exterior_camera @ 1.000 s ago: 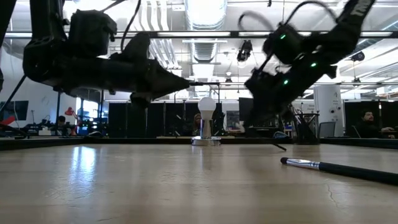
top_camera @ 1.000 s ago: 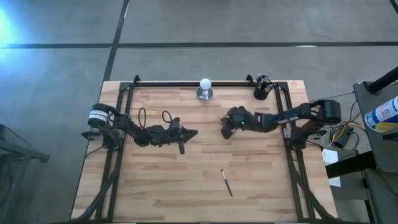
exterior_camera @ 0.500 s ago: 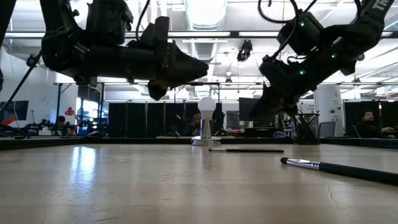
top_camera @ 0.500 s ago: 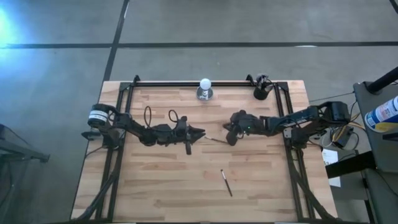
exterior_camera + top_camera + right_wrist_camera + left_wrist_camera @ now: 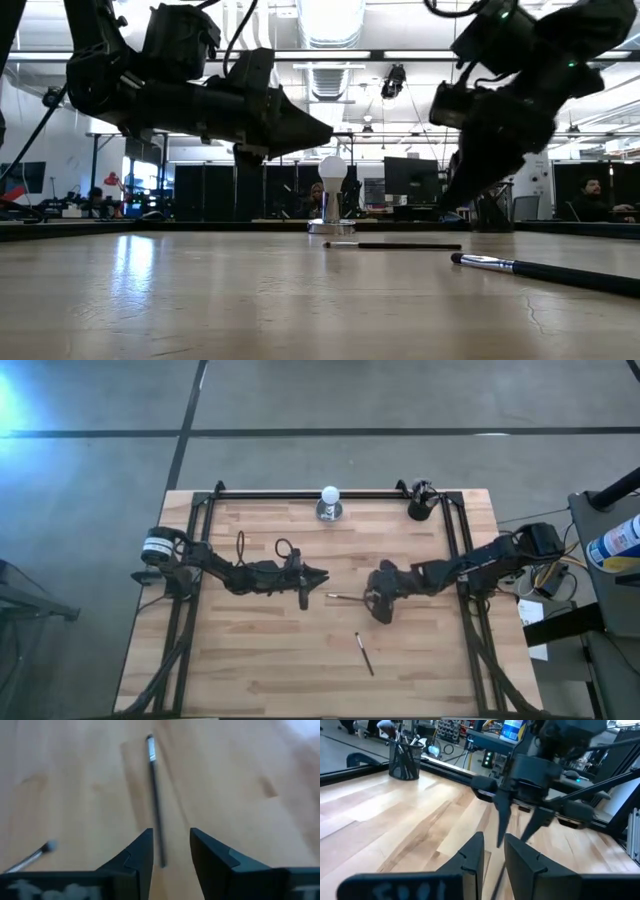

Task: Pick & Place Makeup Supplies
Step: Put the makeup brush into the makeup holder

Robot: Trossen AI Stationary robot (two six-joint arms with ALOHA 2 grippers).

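Note:
One slim dark makeup brush point(image 5: 346, 597) lies flat on the table's middle, also seen in the right wrist view as a brush point(image 5: 155, 800) whose light-banded tip points away from my right gripper. My right gripper point(image 5: 170, 847) hovers open over its near end, a finger on either side, not touching; in the high view it is the right gripper point(image 5: 370, 598). My left gripper point(image 5: 325, 574) hangs open above the table just left of that brush, fingers point(image 5: 470, 855) pointing at the right gripper. A second brush point(image 5: 364, 653) lies nearer the front edge. More supplies stand in the black cup point(image 5: 421, 503).
A white ball on a silver base point(image 5: 330, 501) stands at the far edge's middle, the black cup at the far right corner. Black rails point(image 5: 200, 550) run along the table's left, right and far sides. Bare wood point(image 5: 250, 660) spreads along the near half.
My right gripper has gone down and toward the near edge and let go of a brush. That brush hung slanted below it a second ago and now lies flat on the table. My left gripper has shifted slightly toward the table's right.

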